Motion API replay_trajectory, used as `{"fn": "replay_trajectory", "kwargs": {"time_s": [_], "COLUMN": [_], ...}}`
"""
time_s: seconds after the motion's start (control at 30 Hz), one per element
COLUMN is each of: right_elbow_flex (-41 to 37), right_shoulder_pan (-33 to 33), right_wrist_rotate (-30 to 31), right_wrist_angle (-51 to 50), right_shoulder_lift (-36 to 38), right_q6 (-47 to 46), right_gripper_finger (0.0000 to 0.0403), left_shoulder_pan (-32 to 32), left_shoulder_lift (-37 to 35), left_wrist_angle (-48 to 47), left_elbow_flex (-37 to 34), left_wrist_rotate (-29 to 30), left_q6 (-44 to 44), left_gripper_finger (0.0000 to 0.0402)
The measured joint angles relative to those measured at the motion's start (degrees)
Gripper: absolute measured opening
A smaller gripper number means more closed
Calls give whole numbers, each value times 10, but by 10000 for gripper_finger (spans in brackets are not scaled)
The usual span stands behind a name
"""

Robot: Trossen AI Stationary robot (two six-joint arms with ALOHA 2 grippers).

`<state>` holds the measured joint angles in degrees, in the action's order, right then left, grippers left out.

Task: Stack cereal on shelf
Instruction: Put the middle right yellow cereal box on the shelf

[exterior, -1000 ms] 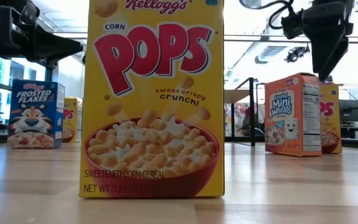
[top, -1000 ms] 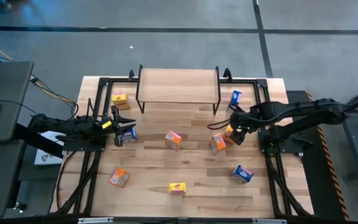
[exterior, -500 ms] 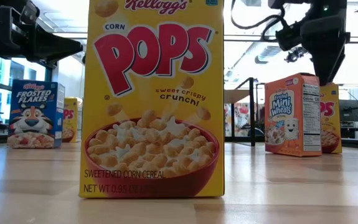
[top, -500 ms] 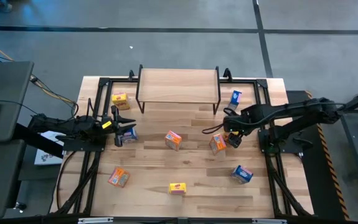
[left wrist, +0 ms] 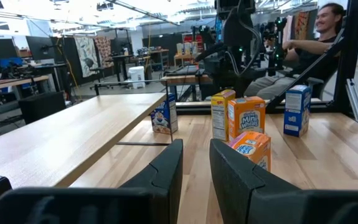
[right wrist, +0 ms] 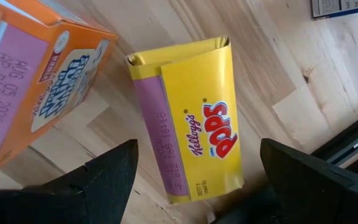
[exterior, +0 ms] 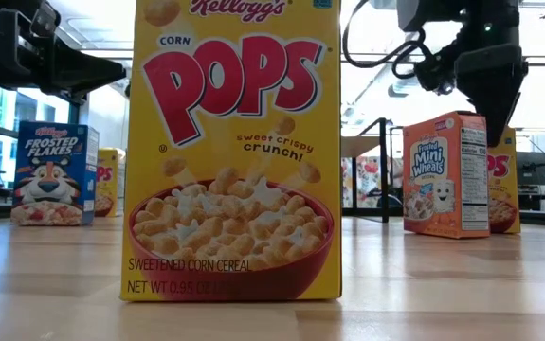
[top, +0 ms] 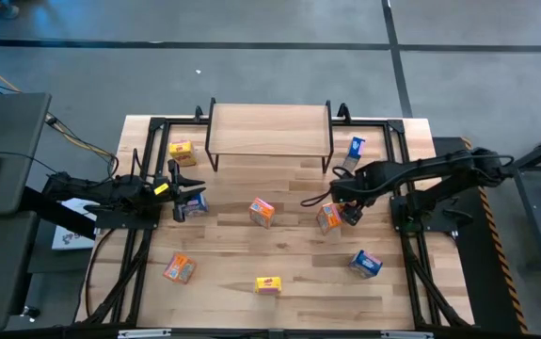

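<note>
High view: right gripper (top: 349,209) hangs over a yellow cereal box (top: 346,201) on the table (top: 223,254), well apart from the left gripper (top: 193,193), whose jaws are slightly open.

Right wrist view: jaws open, straddling the box across its long axis; shelf (top: 268,127) unloaded.

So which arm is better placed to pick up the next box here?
The right: its open gripper hangs directly over a yellow Pops box beside an orange box. The left gripper is only slightly open, near the table's left edge.

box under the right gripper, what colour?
Yellow box, with a red Pops logo; right wrist view shows it best.
</note>
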<state>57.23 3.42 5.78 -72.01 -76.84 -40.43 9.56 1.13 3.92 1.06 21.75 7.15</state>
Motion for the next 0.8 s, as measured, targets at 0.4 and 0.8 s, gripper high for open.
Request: {"fn": "replay_trajectory", "kwargs": {"time_s": [0.4, 0.8], "right_elbow_flex": [0, 0], "right_shoulder_pan": [0, 0], "right_wrist_rotate": [0, 1], "right_wrist_angle": [0, 0], "right_shoulder_lift": [-4, -4], "right_q6": [0, -3], "right_gripper_finger": [305, 262], "left_shoulder_pan": [0, 0], "left_shoulder_lift": [0, 0], "left_wrist_angle": [0, 0], "left_elbow_flex": [0, 0], "left_wrist_rotate": [0, 0], "left_q6": [0, 0], "left_gripper_finger": [72, 72]}}
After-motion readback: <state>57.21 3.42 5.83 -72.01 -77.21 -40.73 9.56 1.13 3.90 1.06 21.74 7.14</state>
